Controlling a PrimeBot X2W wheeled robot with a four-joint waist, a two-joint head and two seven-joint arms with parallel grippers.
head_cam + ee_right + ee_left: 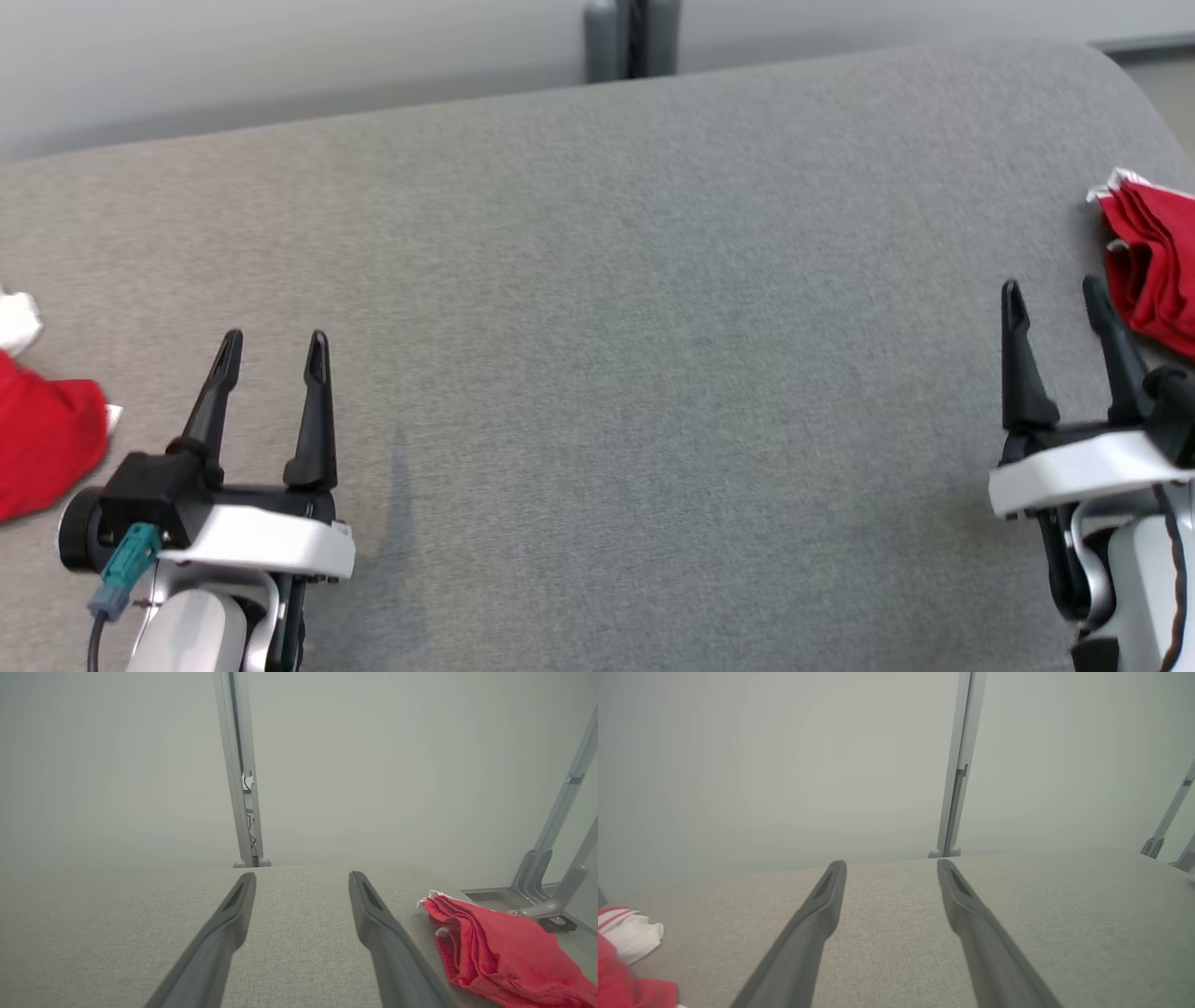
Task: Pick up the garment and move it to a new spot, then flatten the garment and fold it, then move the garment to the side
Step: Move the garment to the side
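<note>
A crumpled red garment with a white part lies at the left edge of the grey fabric table; in the left wrist view this garment sits at the lower left. Just right of it, my left gripper is open and holds nothing. A second red garment, folded in layers with a white edge, rests at the table's right edge. My right gripper stands open close beside it, on its left, with nothing between its fingers.
A grey upright post stands behind the table's far edge, in front of a pale wall. Metal frame legs stand on the floor past the table's rounded right corner. Bare grey fabric stretches between the two grippers.
</note>
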